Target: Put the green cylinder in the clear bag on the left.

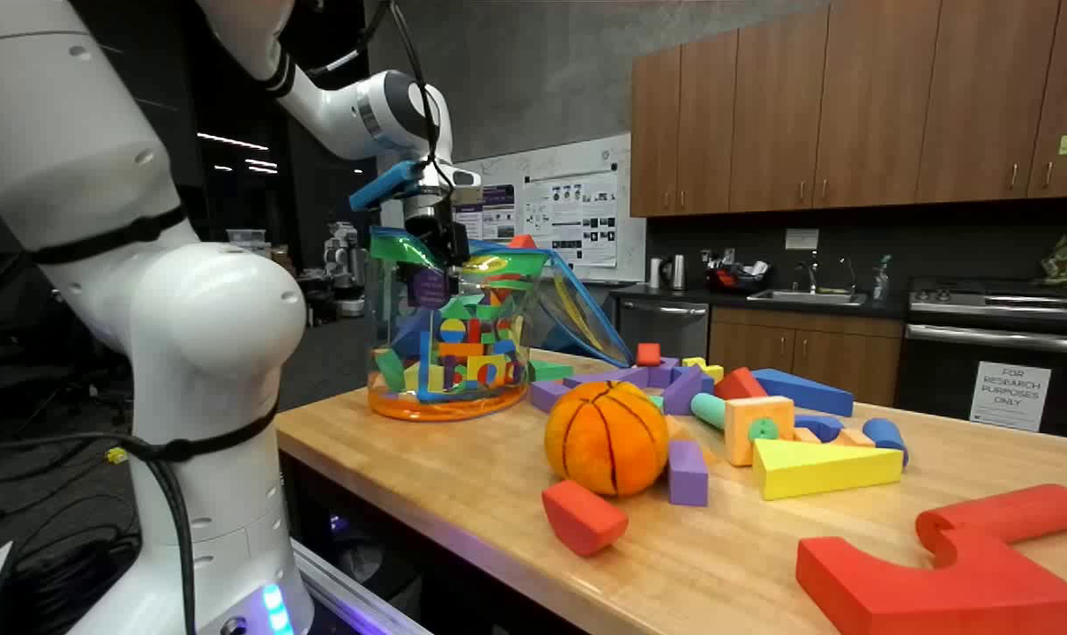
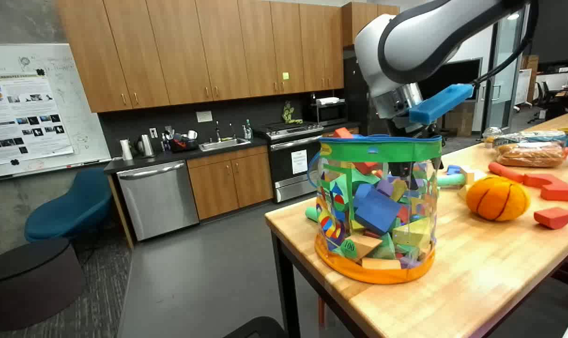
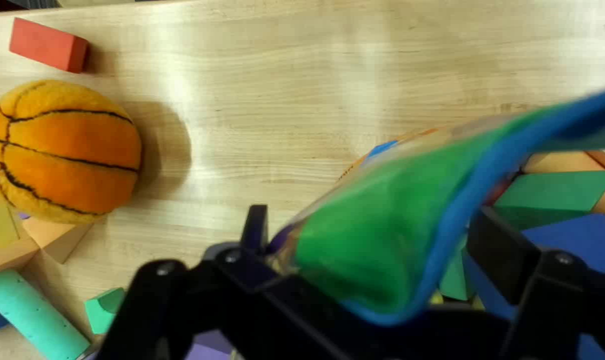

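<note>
Spread wide and grasping nothing, the claw (image 3: pixel 370 225) straddles the rim of the large see-through plastic bag with a green top band and orange base (image 2: pixel 381 152); the wrist view shows one finger inside the mouth, above heaped blocks, and its partner outside. Closing here would probably pinch the flexible wall, and lifting could then drag or tip the bag. A sideways move could shove it instead, and it stands near the end of the light wooden tabletop (image 1: pixel 463 459). I cannot tell whether the fingers press on the wall. Jolting might spill the red angular block (image 2: pixel 342 133) that pokes above the rim. My likeliest match for the task's thing, the pale-green solid cylinder, apparently foam (image 3: pixel 35 315), lies on the tabletop among loose blocks near the orange plush ball (image 3: pixel 62 150); being round, it may roll if nudged. A similar green piece (image 2: pixel 312 213) shows beyond the bag, so a mix-up is possible. As for pose, the white arm (image 1: pixel 216 300) reaches over the tabletop, bends at the wrist and points the claw downward.
</note>
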Motion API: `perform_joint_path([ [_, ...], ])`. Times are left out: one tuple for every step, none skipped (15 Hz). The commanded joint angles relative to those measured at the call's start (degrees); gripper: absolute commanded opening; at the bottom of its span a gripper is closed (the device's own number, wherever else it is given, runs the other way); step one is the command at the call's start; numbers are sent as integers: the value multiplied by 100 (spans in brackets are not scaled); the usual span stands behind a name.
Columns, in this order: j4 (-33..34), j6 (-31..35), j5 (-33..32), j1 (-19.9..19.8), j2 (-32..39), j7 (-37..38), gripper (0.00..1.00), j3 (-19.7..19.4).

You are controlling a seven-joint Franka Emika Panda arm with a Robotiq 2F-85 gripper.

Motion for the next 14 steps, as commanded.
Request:
perform_joint_path([
  [8,-14,-52,164,20,56,100,-145],
  [8,-14,-52,164,20,56,100,-145],
  [8,-14,-52,164,20,56,100,-145],
  [8,-13,-52,164,20,56,100,-145],
  [8,-13,-52,164,20,56,100,-145],
  [8,-13,-52,164,20,56,100,-145],
  [8,-13,-52,164,20,56,100,-145],
  [8,-13,-52,164,20,56,100,-145],
  [8,-13,-52,164,20,56,100,-145],
  [8,-13,-52,164,20,56,100,-145],
  [11,-20,-83,163,15,83,100,-141],
  [25,-47,-79,191,-10,32,100,-157],
  [58,-112,-113,190,-25,43,100,-154],
  [92,-151,-163,190,-42,59,100,-149],
])
